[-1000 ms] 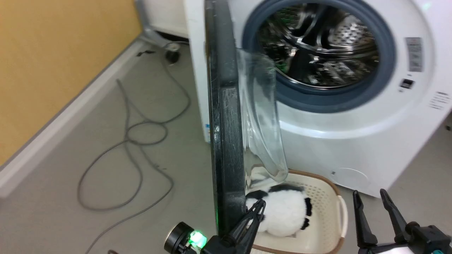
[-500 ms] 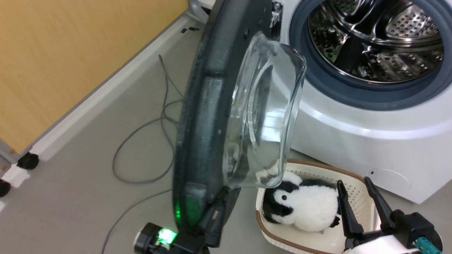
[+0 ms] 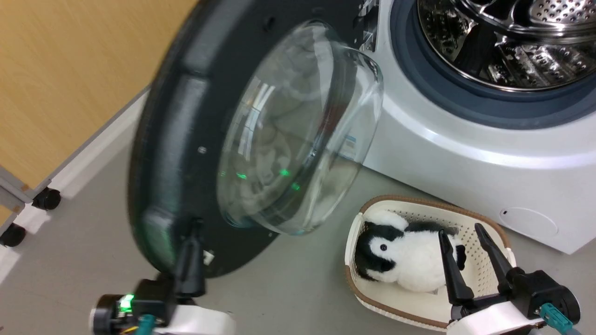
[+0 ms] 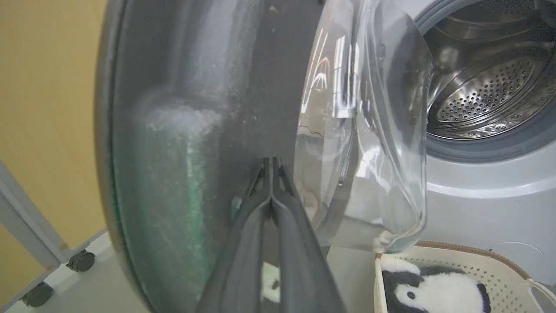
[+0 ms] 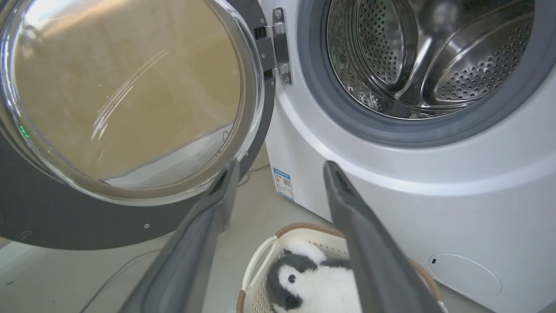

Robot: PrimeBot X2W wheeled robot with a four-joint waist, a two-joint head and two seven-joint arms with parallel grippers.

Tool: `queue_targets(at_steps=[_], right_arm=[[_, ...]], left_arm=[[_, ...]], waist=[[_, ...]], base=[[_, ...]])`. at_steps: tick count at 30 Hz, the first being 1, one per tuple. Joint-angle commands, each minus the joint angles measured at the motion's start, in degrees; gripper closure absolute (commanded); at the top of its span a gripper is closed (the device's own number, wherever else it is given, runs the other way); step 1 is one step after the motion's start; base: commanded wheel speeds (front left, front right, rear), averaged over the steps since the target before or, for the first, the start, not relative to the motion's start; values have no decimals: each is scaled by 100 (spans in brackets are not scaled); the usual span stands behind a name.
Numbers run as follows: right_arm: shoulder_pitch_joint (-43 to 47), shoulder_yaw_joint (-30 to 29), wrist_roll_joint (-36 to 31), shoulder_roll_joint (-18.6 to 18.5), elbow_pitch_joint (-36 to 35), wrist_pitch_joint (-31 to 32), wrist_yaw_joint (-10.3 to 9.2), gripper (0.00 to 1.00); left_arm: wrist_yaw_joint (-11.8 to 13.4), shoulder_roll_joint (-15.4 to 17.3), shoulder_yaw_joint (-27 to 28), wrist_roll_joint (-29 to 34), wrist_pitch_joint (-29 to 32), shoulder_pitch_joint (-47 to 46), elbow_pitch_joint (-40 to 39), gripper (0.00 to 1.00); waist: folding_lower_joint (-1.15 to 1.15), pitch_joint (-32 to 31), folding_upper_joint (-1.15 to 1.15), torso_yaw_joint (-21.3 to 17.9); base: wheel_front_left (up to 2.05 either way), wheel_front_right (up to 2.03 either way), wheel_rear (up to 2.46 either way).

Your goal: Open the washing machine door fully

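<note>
Now, left pincer (image 3: 194, 228): pressed together, gripping nothing, tips against the lower inner face of the large round glossy black glass-bowled door (image 3: 177, 139).
Door: swung out left of the big white front-loading washing machine (image 3: 465, 153), hinged on its machine-side edge, ahead of the left pincer.
Right pincer (image 3: 458, 230): spread, empty, before the machine, farther from the door.
Coming push: likely leftward, away from the machine.

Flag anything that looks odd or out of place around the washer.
Nothing is broken or spilled. Two small oddities: whitish, dusty streaks smear the dark inner face of the washing machine door, and the laundry basket on the floor before the washing machine holds a plush penguin.
</note>
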Motion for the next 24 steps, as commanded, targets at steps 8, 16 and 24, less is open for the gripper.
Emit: queue_targets(at_steps=[8,16,24], right_arm=[[-158,-113,-229,9,-72,-25,5,0],[-200,-254,-332,-53,-169,-25,5,0],[-246,-330,-381,-123,-251,-25,5,0]], left_arm=[[-122,-48,1011,-270,-24,-615,456,100],[-324,-99,1763,-262,-24,-1307,1090,100],[-538,-23,2367,-180,-24,-1991,1765,100]], waist=[[0,338,0,12],[0,578,0,15],[0,796,0,-13]], base=[[0,0,0],[0,0,0],[0,0,0]])
